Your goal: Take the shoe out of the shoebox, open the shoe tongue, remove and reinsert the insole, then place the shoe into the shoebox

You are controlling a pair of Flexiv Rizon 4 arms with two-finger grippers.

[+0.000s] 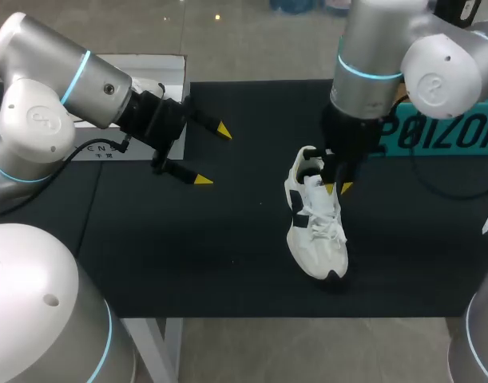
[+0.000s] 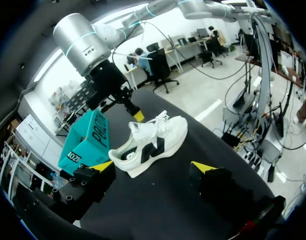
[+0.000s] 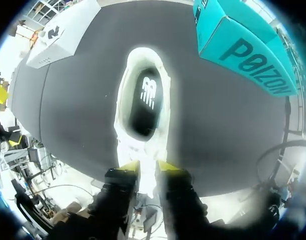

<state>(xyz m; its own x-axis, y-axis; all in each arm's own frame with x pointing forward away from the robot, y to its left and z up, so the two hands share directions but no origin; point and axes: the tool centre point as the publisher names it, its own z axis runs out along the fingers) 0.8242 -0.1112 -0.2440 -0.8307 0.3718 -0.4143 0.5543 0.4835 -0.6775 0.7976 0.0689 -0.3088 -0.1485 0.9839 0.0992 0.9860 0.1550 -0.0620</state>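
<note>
White sneaker (image 1: 315, 219) stands on the counter (image 1: 188, 255); right claw (image 1: 337, 187) slightly open at its tongue (image 3: 146, 167), left claw (image 1: 213, 155) spread. Next: peel the tongue forward, baring the insole (image 3: 147, 97).

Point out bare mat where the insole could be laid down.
The widest bare stretch of mat lies between the open left gripper and the shoe, running to the near edge. A narrower strip lies right of the shoe. Crowded: the far right, where the right gripper is at the shoe beside the teal shoebox.
</note>
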